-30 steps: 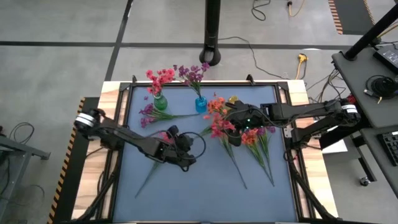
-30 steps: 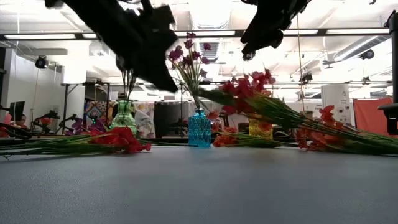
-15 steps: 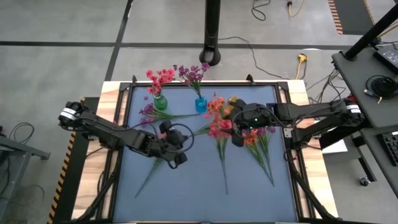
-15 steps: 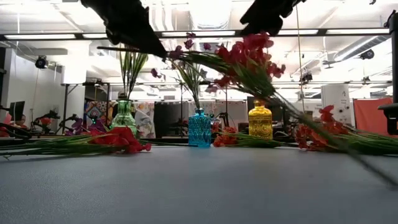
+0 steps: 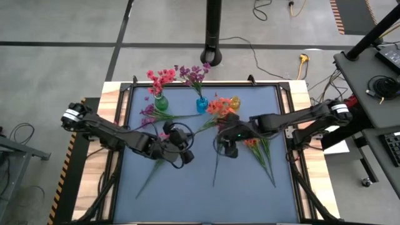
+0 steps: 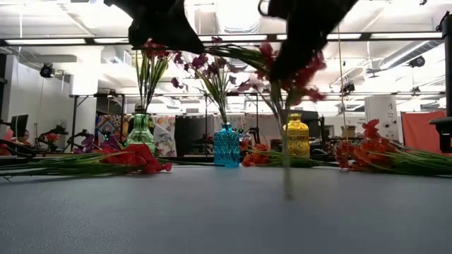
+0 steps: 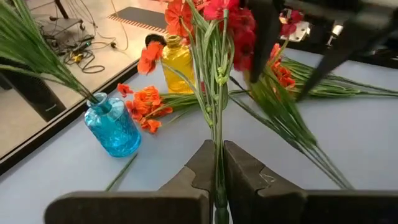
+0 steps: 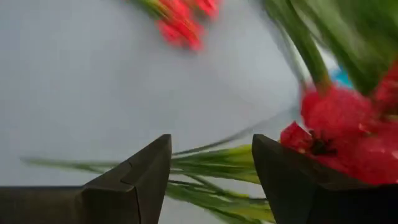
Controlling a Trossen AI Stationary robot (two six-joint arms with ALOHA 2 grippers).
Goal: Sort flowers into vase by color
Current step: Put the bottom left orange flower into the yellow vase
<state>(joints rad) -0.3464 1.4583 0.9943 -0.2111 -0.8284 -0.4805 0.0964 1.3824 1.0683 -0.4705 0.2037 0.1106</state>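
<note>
My left gripper [image 5: 185,152] [image 7: 217,152] hovers left of the table's middle, shut on a thin green flower stem; its red-orange blossoms [image 7: 186,12] reach toward the yellow vase [image 5: 234,101]. My right gripper [image 5: 228,145] [image 8: 211,140] is just to its right, open around a red flower [image 5: 219,124] whose stem [image 5: 217,169] slants down toward the near edge. A green vase [image 5: 160,103] holds pink-red sprigs and a blue vase [image 5: 201,105] holds purple ones. A pink-red flower [image 5: 165,133] lies on the table under my left arm. My left gripper pinches a single thin stem [image 7: 217,140] between its two fingers, which lie across it. The flower is lifted clear and runs forward from the fingers toward the far right. My right gripper has the leafy stem bundle [image 8: 214,171] just below the red blossoms [image 8: 348,143] between its fingers, which stand some way apart, coming from above. The flower hangs lifted, stem [image 6: 286,169] pointing down; whether its tip touches the table I cannot tell.
A purple flower [image 5: 150,114] lies near the green vase. Orange-red flowers [image 5: 257,147] lie beside the yellow vase [image 5: 215,106] and right of my right gripper. The near half of the grey mat [image 5: 187,200] holds only stem ends. Wooden rails edge the table.
My right gripper has moved toward the table's left and a little nearer, coming down with the red flower between its fingers. Its stem has swung from trailing toward the near right to hanging almost straight down. My left gripper has risen.
</note>
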